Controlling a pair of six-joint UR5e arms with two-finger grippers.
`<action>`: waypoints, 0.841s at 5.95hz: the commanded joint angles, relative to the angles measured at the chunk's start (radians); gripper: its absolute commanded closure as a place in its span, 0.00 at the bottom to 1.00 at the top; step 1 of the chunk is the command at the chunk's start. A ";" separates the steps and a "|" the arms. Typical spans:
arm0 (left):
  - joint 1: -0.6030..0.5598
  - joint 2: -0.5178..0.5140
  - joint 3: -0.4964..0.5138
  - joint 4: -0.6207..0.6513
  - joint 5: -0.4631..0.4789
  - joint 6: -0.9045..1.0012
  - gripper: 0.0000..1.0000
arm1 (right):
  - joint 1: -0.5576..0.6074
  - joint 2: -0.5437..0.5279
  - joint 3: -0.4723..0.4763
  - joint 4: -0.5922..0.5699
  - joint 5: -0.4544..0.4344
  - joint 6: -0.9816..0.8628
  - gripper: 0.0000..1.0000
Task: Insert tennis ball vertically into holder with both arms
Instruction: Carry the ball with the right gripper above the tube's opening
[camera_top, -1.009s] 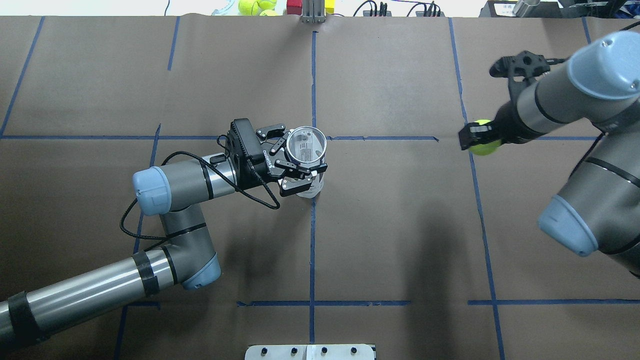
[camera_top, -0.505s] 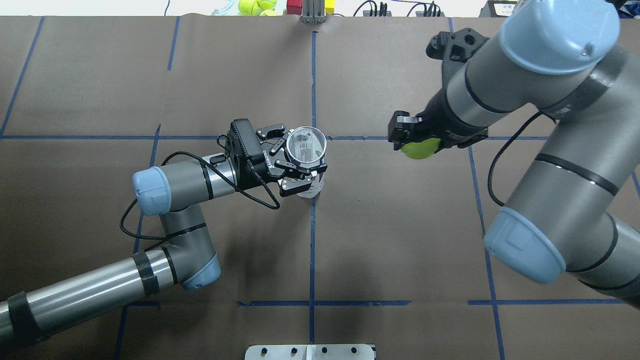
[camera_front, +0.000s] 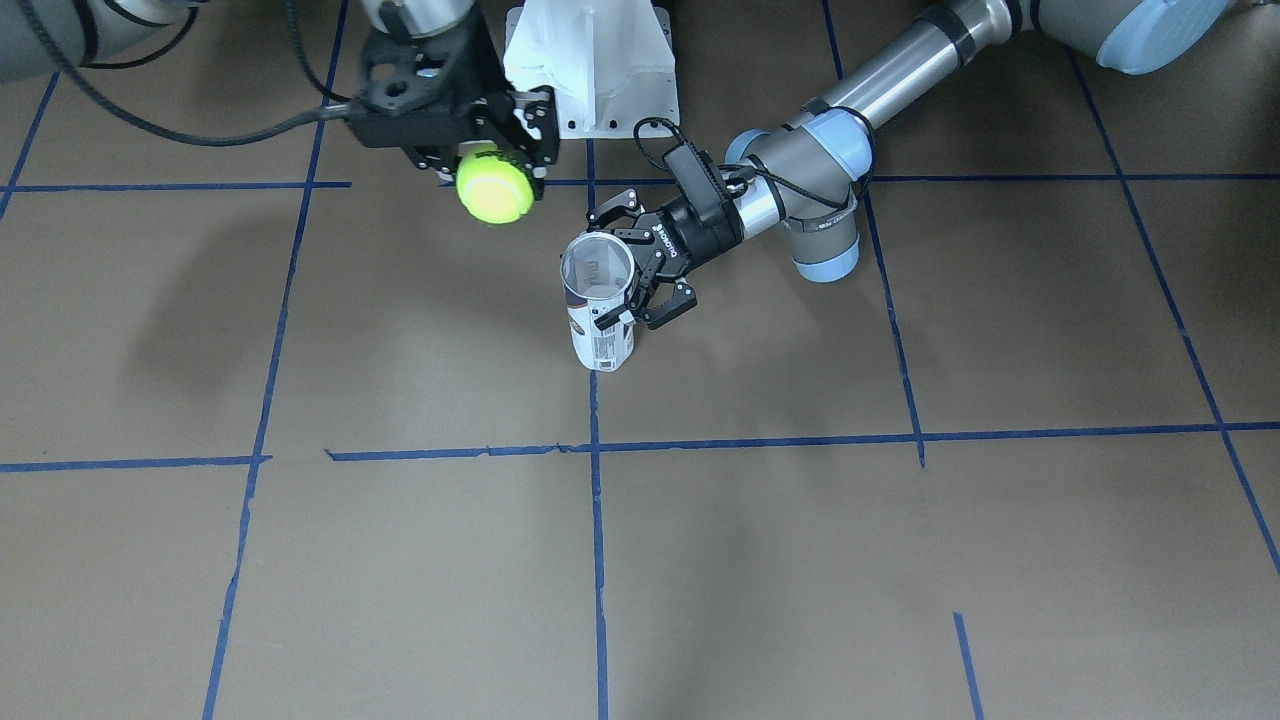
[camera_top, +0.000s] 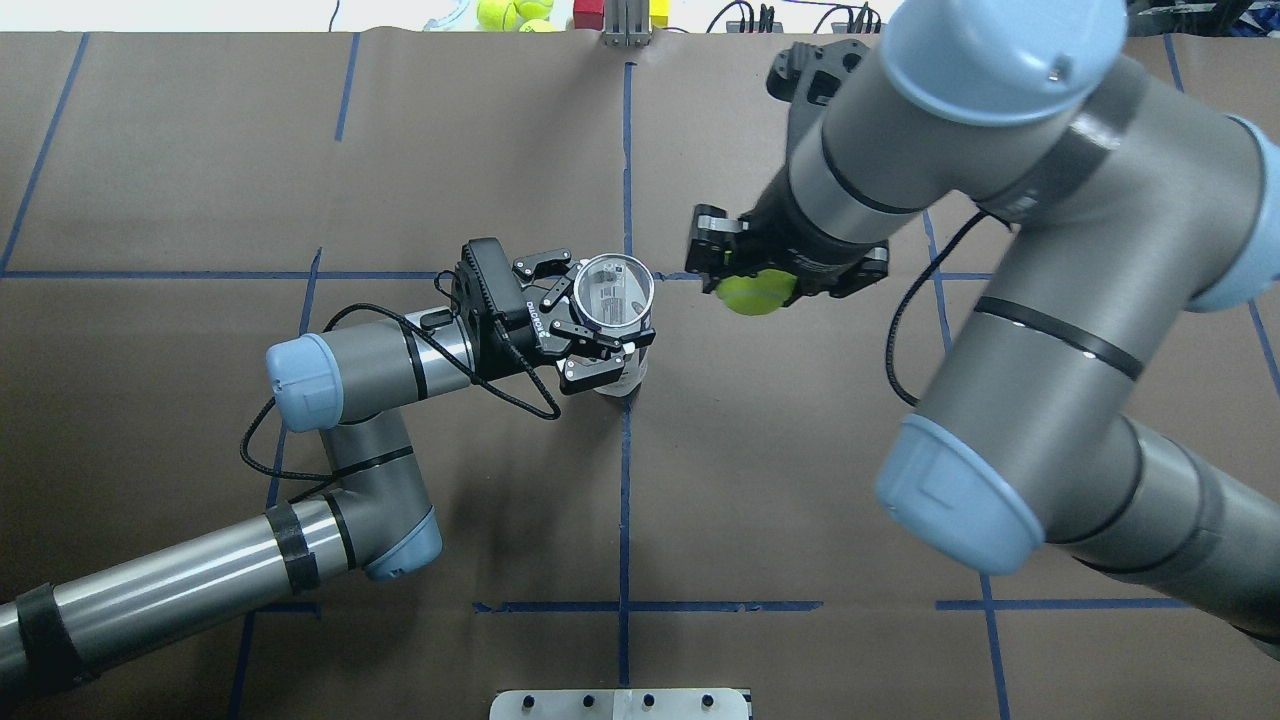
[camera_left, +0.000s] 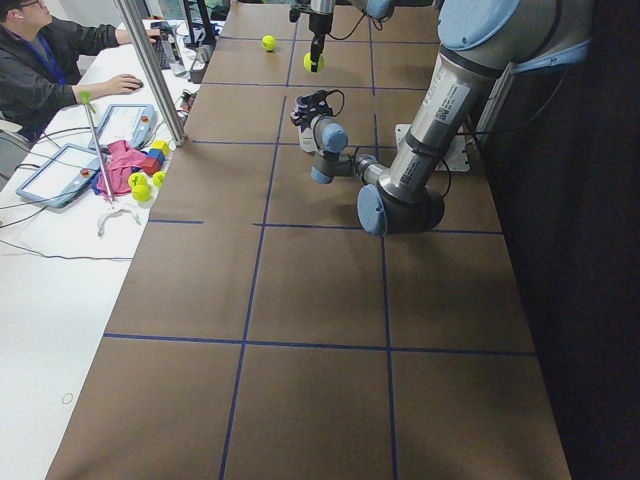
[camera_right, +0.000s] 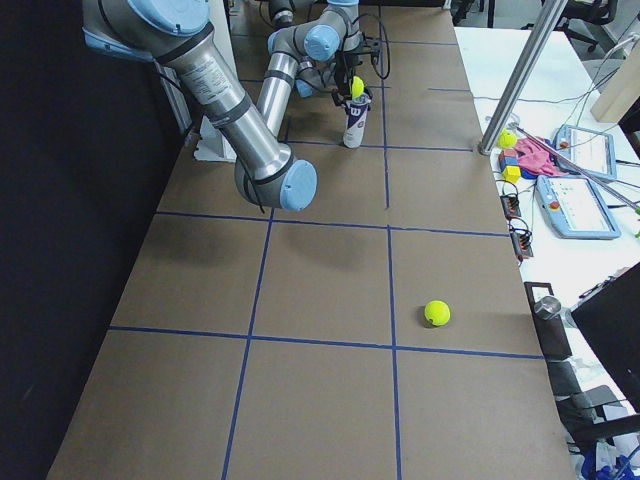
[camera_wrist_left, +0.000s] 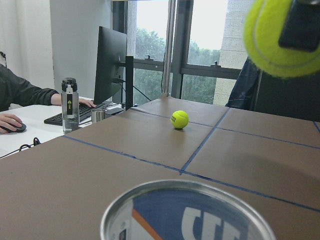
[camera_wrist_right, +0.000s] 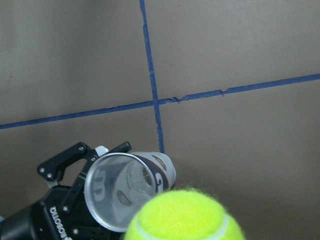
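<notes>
My right tool (camera_front: 492, 158) is clamped on the ball (camera_top: 755, 293), fingers pressing on opposite sides, with its lower half hanging free and well clear of the table (camera_top: 800, 480). My left tool (camera_top: 583, 318) is closed around the can (camera_front: 600, 335) just under the rim, coming in from the side. The can stands upright with its mouth open, about midway between the table's left and right ends.

The ball is near the mouth but off towards the right end, not over it. In the right wrist view the rim sits off-centre, so I'd slide across until ball and rim line up concentrically, then come straight down. The can looks only slightly wider than the ball, so any offset would likely catch the rim and tip it. I'd release only once the ball sits inside the mouth, left grip firm throughout.
</notes>
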 joint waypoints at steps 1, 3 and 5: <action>0.004 0.001 0.000 0.000 0.002 0.000 0.16 | -0.012 0.166 -0.195 -0.014 -0.018 0.017 0.94; 0.004 0.001 0.000 -0.002 0.002 0.000 0.16 | -0.071 0.166 -0.216 -0.012 -0.086 0.017 0.92; 0.004 0.001 0.000 -0.003 0.002 0.000 0.16 | -0.071 0.157 -0.215 -0.015 -0.088 0.017 0.88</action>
